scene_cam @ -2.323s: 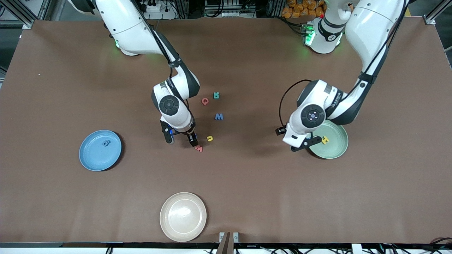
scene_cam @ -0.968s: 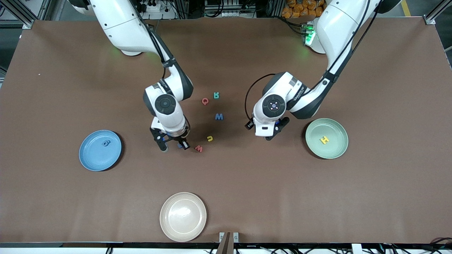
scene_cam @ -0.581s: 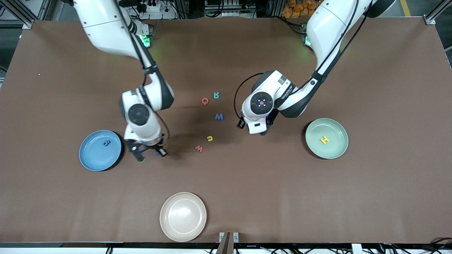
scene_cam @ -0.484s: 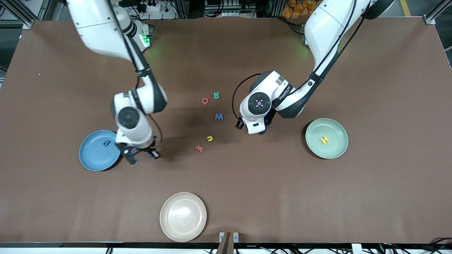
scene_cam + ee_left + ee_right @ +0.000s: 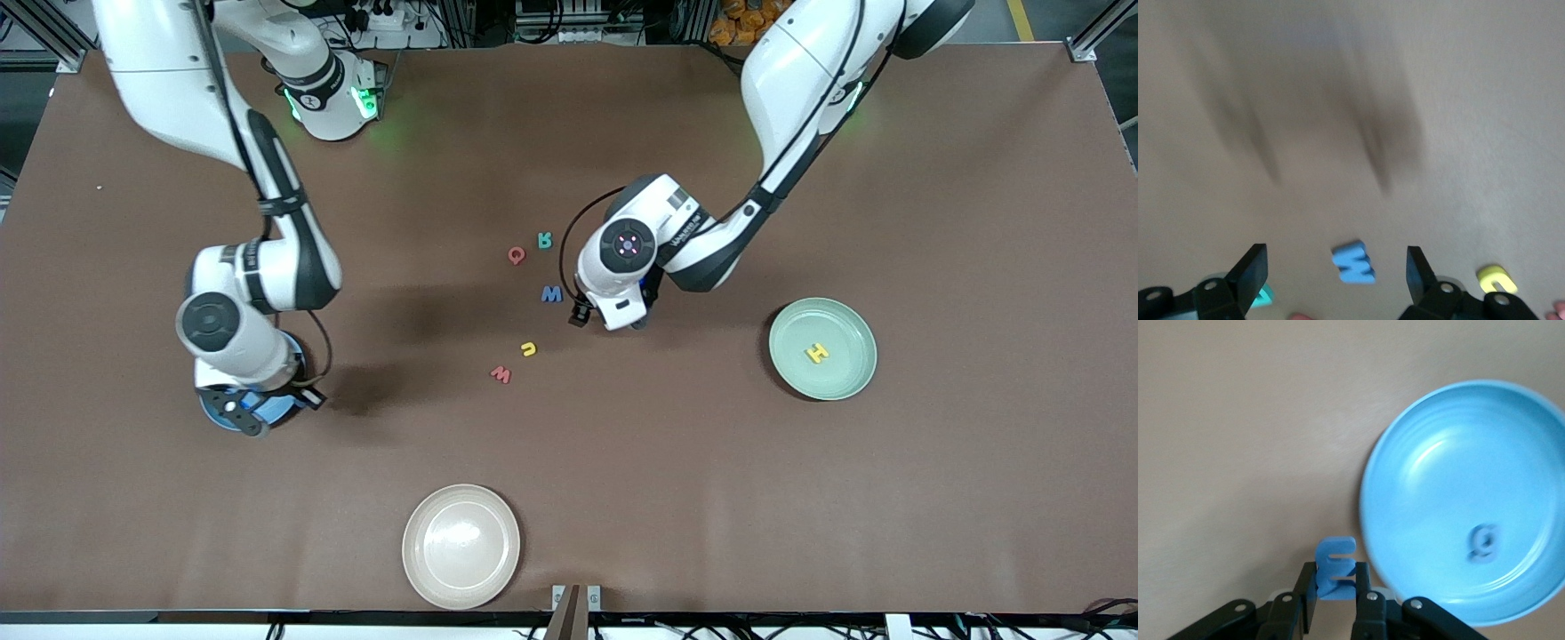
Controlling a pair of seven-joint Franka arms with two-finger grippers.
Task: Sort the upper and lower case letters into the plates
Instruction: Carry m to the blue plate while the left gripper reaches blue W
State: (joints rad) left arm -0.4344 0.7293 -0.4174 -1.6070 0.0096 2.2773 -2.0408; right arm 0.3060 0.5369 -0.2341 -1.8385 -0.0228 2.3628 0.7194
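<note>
While the front view is showing both arms at work over the brown surface (image 5: 622, 498), the right hand (image 5: 267, 411) is hanging over the sky-blue plate (image 5: 216, 411), which is lying toward the right arm's end of the surface and is mostly covered by the wrist; the placing suggests a letter is being brought to the plate where a dark blue one is already lying. Toward the left arm's end, the pale green plate (image 5: 822, 348) is holding a yellow H (image 5: 816, 353), so capitals seem to be going there. Around the middle of the surface five letters are waiting unsorted: a red Q (image 5: 516, 255) and a teal R (image 5: 544, 240) farthest from the camera, a blue M (image 5: 552, 293) below them, then a yellow u (image 5: 528, 348) and a red w (image 5: 500, 374) nearest the camera. The left hand (image 5: 613, 318) is hovering just beside the blue M, probably lining up for it as the next capital. A cream plate (image 5: 460, 545) is sitting unused near the camera edge. Turning to the left wrist view, the left hand (image 5: 1337, 268) is standing spread wide and empty, its fingers (image 5: 1253, 265) straddling the blue M (image 5: 1353, 262), with the yellow u (image 5: 1496, 279) off to one side; the wide stance is leaving room to drop around the letter. Turning to the right wrist view, the right hand (image 5: 1335, 587) is clenched on a small blue letter (image 5: 1335, 567), apparently an E-like shape, held upright over the edge of the sky-blue plate (image 5: 1431, 487), where a dark blue letter (image 5: 1483, 542) is already resting; the carried piece is not yet over the middle, so letting go here would likely land it near the rim.
</note>
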